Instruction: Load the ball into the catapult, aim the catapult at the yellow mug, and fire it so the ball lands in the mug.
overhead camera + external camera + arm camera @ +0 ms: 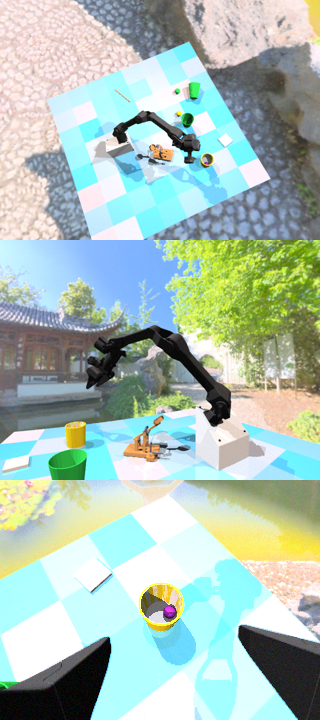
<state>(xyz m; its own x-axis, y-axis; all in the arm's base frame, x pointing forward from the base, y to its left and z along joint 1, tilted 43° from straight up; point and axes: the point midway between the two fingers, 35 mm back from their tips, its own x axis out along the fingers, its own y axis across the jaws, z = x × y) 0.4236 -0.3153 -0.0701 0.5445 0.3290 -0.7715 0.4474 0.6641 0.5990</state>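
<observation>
Green cups (187,119), stick (122,95), white tile (225,140)

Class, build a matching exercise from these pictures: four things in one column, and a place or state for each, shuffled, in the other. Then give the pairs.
Things:
1. purple ball
2. catapult
3. white pad
4. gripper

Places or states:
A. lying flat near the table edge
B. raised in the air, jaws open
C. inside the yellow mug
D. between the arm's base and the mug

Pairs: 1-C, 2-D, 3-A, 4-B
</observation>
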